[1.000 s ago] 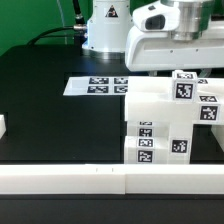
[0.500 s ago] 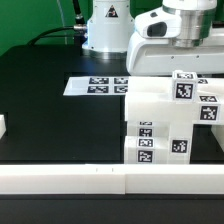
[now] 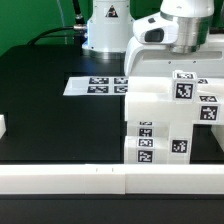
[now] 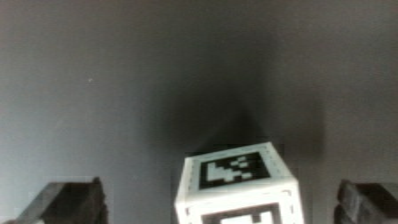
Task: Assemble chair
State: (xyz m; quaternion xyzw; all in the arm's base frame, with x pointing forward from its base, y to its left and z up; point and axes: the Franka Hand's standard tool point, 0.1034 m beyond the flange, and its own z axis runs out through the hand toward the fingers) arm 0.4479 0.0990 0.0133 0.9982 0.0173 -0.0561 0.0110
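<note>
Exterior view: seen on a black tabletop [image 3: 50, 105], the chair [image 3: 165, 120], a blocky white stack of pieces bearing black-and-white tags, standing at about four o'clock in the frame, close behind a low white rail [image 3: 100, 180] along the near edge. Topped by an upright tagged post [image 3: 184, 86] at the stack's upper end, toward the exterior view's right. Lowered behind that post, at about one o'clock, the white wrist of the robot arm [image 3: 175, 25], its finger ends not made out against the white parts. Laid flat on the tabletop behind the chair, near the centre, the marker board [image 3: 97, 86], partly hidden by the stack on the exterior view's right. Rising at twelve o'clock beyond the board, the arm's base [image 3: 105, 25]. Glimpsed at nine o'clock at the frame's edge, a small white block [image 3: 3, 127].

Wrist view: looking down past the gripper [image 4: 217, 201] onto dark, blurred tabletop. Caught between the two dark fingers [image 4: 68, 199], a tagged white end of the chair, untouched on either side with clear gaps showing. Jaws spread wide, released, grasping nothing.
</note>
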